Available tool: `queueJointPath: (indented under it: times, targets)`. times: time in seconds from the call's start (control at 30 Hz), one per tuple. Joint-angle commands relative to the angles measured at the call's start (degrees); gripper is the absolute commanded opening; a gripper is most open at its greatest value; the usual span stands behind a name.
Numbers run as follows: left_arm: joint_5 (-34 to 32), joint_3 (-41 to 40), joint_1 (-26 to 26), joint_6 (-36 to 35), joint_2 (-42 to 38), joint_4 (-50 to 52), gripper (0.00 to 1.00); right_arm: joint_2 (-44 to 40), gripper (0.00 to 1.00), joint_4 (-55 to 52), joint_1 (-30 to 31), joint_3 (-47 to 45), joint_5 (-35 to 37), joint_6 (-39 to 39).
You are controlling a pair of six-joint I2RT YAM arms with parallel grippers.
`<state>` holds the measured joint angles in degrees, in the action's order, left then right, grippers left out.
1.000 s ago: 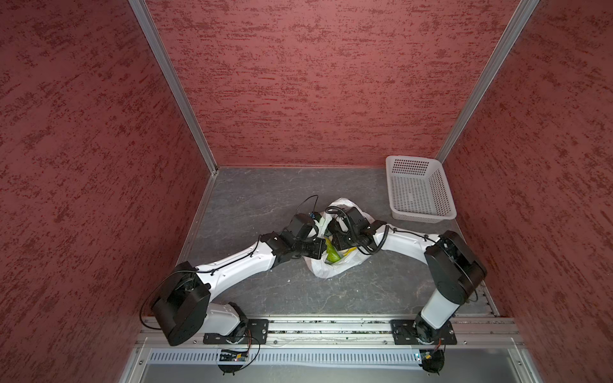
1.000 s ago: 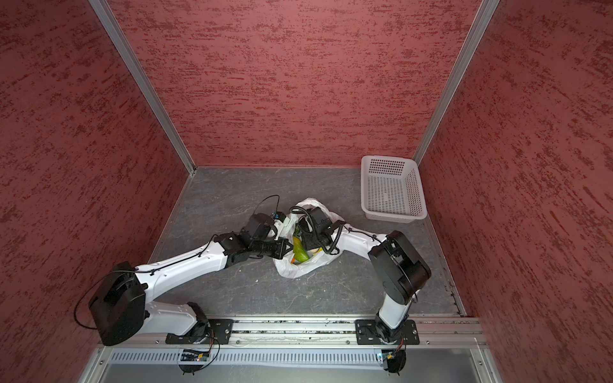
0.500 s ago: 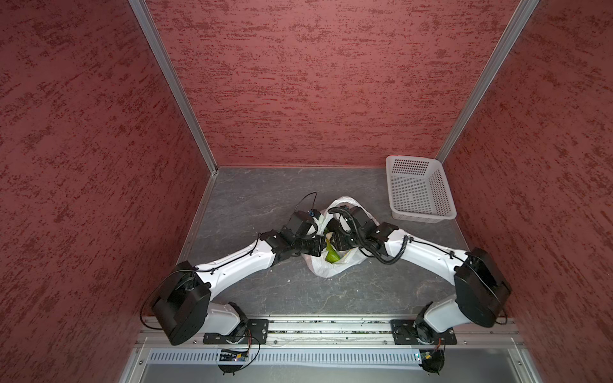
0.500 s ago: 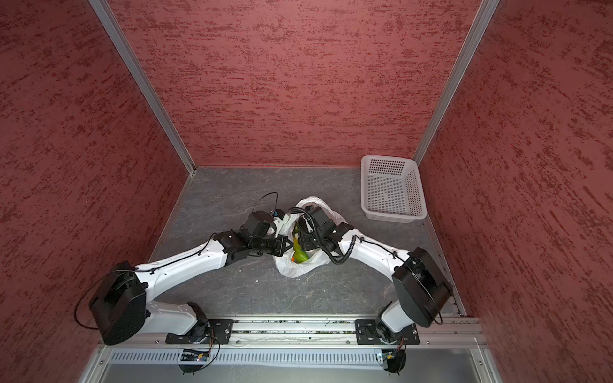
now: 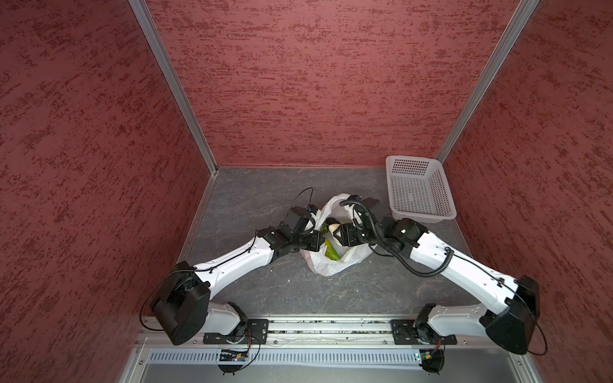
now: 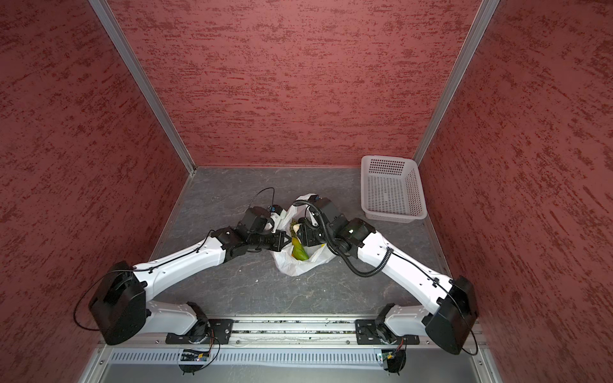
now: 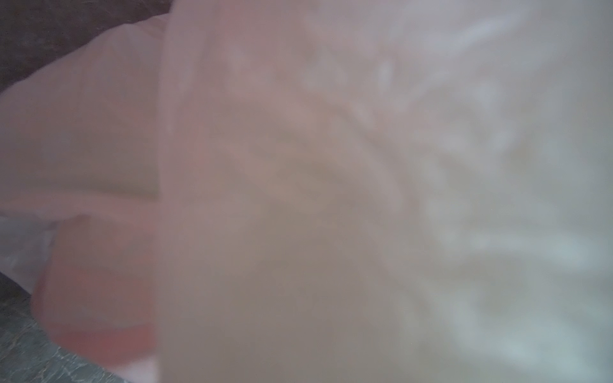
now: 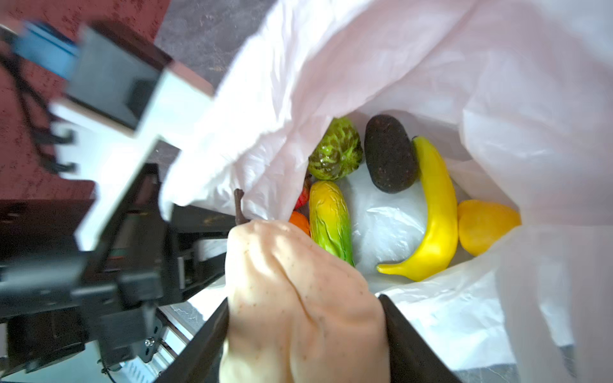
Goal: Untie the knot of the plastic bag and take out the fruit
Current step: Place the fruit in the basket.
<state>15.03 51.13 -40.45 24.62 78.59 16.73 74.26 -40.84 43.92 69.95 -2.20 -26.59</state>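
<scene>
Fruit lies in the open plastic bag [image 5: 331, 265], which sits crumpled at the middle of the grey table [image 5: 265, 199] between my two arms. My right tool [image 8: 305, 301] is clamped on a pale beige pear [image 8: 298, 262], one dark finger [image 8: 408, 341] pressed to each side, right at the bag's mouth. Both top views show the pear as a small pale spot there.

Deeper in the bag, my right wrist view shows a bumpy green fruit [image 8: 335, 149], a dark brown oval one [image 8: 389, 154], a yellow banana [image 8: 434, 212], a yellow lemon [image 8: 486, 225] and a green-yellow mango [image 8: 330, 219]. Slivers of an orange [image 8: 300, 222] and something red peek out beside the mango.

My left tool [image 5: 319, 239] is closed together on the bag's rim on my left side. Blurred white plastic fills almost all of its wrist view.

A white perforated basket [image 5: 414, 164] stands in the far right corner, well apart from the bag.

Since a second ago my right arm's elbow has swung from high and close to low and far out to the right. My left arm and the bag have stayed where they were.
</scene>
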Motion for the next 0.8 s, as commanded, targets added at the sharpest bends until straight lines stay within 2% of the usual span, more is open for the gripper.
queueJointPath:
  times: [0.0,0.1,0.2,0.4,0.53,0.77]
  targets:
    - [0.46,0.95,0.33,-1.07,-0.64,0.49,0.0,-0.71,0.34,-7.34,-1.24,6.26,4.07,1.15]
    - [0.35,0.63,0.34,-1.07,-0.8,0.58,0.0,-0.09,0.33,-8.9,-5.15,10.39,4.22,2.81]
    - [0.4,0.64,0.36,-1.07,-0.72,0.38,0.0,0.42,0.32,-7.62,-11.99,12.84,2.29,3.8]
    - [0.33,0.81,0.19,-1.33,-0.65,0.4,0.0,3.14,0.32,-1.36,-27.53,12.39,0.63,5.52]
    - [0.49,0.92,0.25,-1.33,-0.4,0.22,0.0,7.85,0.32,7.15,-36.53,9.38,1.14,5.26]
    - [0.8,0.77,0.02,-0.98,0.11,-0.56,0.0,20.2,0.31,16.81,-44.19,9.57,7.6,4.58]
